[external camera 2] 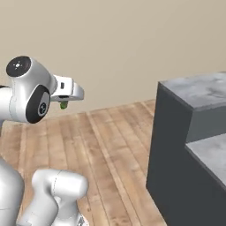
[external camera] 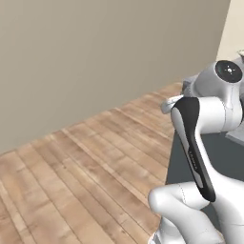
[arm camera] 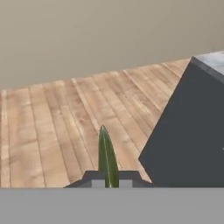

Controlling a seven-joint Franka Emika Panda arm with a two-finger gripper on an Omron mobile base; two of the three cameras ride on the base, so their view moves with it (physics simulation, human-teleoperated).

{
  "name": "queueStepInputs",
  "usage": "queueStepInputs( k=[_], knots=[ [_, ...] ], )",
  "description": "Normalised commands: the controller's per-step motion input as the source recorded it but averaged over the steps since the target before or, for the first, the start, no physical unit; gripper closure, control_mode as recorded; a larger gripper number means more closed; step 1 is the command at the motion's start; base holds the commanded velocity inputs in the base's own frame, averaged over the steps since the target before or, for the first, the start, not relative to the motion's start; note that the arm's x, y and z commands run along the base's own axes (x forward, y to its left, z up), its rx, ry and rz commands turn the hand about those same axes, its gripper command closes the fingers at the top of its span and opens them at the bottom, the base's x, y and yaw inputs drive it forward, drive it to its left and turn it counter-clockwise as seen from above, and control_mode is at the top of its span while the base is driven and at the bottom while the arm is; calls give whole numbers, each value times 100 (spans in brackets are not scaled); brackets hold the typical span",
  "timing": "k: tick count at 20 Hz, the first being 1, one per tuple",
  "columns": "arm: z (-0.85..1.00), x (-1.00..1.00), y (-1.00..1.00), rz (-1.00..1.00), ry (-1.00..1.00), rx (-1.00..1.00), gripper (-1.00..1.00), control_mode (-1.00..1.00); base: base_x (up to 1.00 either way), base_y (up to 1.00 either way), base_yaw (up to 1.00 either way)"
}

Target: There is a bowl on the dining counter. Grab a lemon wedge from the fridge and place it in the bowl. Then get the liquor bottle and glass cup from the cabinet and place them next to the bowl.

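Observation:
My gripper (arm camera: 111,180) is shut on a thin green-skinned lemon wedge (arm camera: 107,155) that sticks up edge-on between the fingertips. From the right base view the gripper (external camera 2: 64,102) hangs off the raised white hand, with the lemon wedge (external camera 2: 64,105) as a small green spot under it, high above the floor. The dining counter (external camera 2: 194,90), a grey marble top over a dark grey panel, stands to the right; its corner (arm camera: 210,59) lies ahead and to the right of the hand. The bowl, fridge, cabinet, liquor bottle and glass cup are out of view.
Wooden plank floor (external camera 2: 110,145) spreads between me and a plain beige wall (external camera 2: 123,39). The counter's dark panel front (external camera: 190,162) stands close behind my arm, and a lower marble step (external camera 2: 212,154) juts out on its near side.

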Motion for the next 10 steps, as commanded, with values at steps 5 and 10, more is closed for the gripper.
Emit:
queueStepInputs(
  k=[5,10],
  knots=[
    [0,0,0,0,0,0,100,100,75,75,-44],
    [0,0,0,0,0,0,100,100,72,73,-46]
  ],
)
